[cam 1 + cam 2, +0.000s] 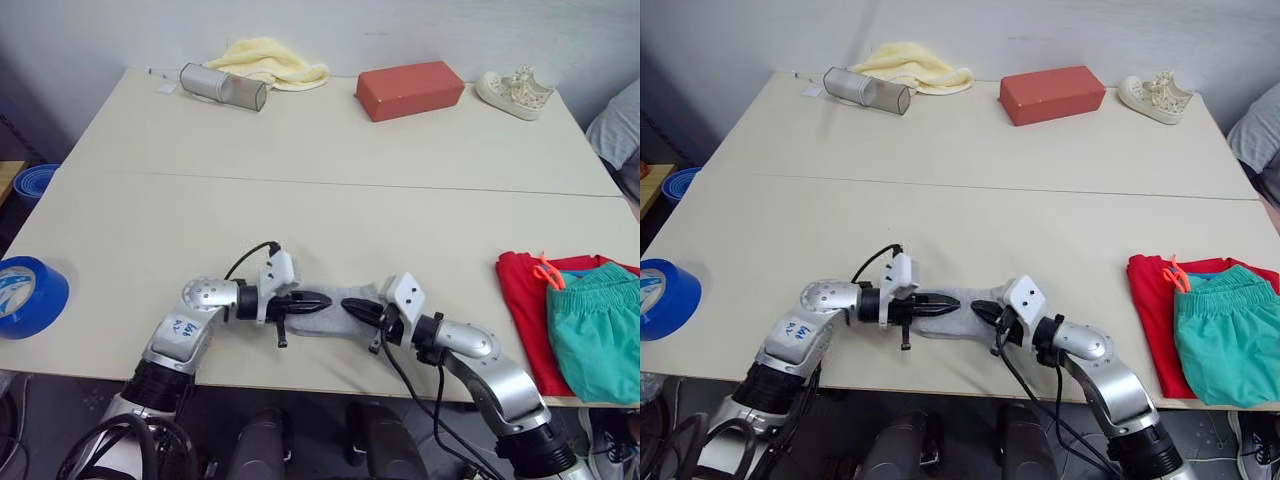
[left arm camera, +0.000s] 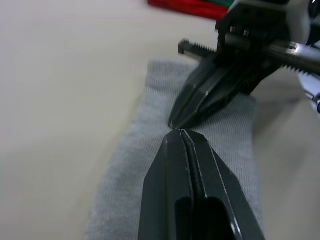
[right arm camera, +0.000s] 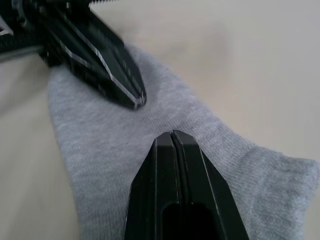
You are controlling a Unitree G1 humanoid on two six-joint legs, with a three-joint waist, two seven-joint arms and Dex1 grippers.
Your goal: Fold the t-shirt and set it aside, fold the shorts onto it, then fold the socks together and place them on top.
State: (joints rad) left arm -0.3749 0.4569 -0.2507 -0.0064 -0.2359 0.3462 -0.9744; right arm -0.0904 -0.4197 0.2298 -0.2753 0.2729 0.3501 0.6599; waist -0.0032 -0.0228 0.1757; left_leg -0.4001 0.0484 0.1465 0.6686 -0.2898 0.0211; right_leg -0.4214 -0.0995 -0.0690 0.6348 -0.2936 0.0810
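Note:
The grey socks (image 1: 322, 322) lie flat near the table's front edge, in the middle. My left gripper (image 1: 325, 299) and right gripper (image 1: 347, 304) point at each other over them, tips almost touching. Both are shut, and their tips rest on the knit without pinching it. The left wrist view shows my left gripper (image 2: 181, 131) on the socks (image 2: 135, 165), and the right wrist view shows my right gripper (image 3: 172, 132) the same way. At the front right lies the folded red t-shirt (image 1: 520, 300), with the teal shorts (image 1: 600, 330) on top of it.
Along the far edge stand a metal cylinder (image 1: 222, 87), a pale yellow cloth (image 1: 270, 60), a red-brown block (image 1: 410, 90) and a white sneaker (image 1: 515, 93). A blue tape roll (image 1: 25, 295) sits at the front left edge. A person's sleeve (image 1: 620, 130) shows at the right.

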